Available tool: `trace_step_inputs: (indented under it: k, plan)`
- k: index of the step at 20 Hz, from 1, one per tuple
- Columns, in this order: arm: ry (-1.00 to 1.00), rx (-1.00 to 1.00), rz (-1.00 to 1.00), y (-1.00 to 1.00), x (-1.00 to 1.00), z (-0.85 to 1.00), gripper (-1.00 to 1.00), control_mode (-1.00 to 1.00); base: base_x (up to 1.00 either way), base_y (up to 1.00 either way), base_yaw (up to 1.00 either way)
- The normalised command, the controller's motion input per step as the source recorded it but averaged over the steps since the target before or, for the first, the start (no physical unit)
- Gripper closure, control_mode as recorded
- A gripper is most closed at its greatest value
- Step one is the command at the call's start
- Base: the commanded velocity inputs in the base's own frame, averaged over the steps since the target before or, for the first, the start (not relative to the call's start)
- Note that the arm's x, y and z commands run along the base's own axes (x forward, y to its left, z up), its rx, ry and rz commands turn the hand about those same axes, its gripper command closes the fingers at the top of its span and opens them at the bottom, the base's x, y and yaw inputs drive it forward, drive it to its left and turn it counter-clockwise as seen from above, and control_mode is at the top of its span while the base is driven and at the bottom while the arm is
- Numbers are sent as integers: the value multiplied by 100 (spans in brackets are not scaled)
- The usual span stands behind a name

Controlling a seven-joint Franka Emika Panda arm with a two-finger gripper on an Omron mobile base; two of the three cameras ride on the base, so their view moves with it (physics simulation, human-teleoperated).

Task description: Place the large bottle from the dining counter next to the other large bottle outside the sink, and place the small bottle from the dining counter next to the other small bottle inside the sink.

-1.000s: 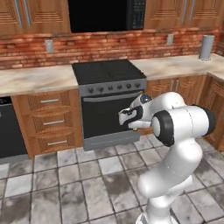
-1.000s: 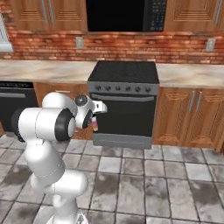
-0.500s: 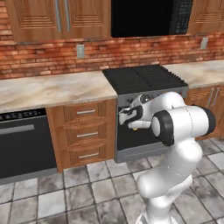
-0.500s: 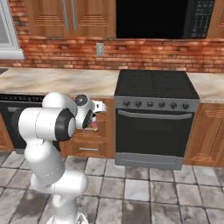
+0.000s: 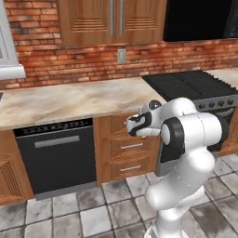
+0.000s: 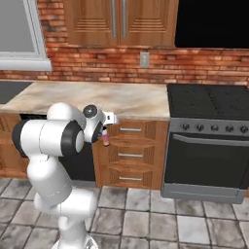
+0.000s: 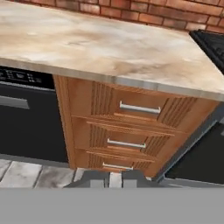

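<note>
My gripper [image 6: 105, 136] hangs in front of the arm at drawer height, shut on the small bottle [image 6: 105, 141], a tiny tan-pink thing that sticks out below the fingers. In the left base view the gripper [image 5: 142, 133] is held close to the white arm, above the floor. Its finger tips [image 7: 98, 180] rise at the bottom of the hand view, facing the wooden drawers. A dark grey plate at the counter's left end looks like the sink [image 6: 10, 90]. The large bottles and the dining counter are out of view.
A beige stone counter [image 6: 112, 97] runs along the brick wall over a drawer cabinet [image 6: 129, 155] and a black dishwasher [image 5: 58, 158]. A black stove [image 6: 209, 141] stands to the right. Grey tiled floor [image 5: 88, 214] lies open around the base.
Both base views have slid left along the cabinets: the stove has gone from the middle to the right, and the dishwasher and window have come in. The gripper stays shut on the small bottle.
</note>
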Motion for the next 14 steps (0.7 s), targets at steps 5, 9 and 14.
trace_step_inputs:
  k: [5, 9, 14]
  plan:
    - [0, 0, 0, 0, 0, 0, 100, 100, 43, 95, 0]
    - [0, 0, 0, 0, 0, 0, 100, 100, 46, 94, 0]
    - [0, 0, 0, 0, 0, 0, 100, 100, 45, 98, 0]
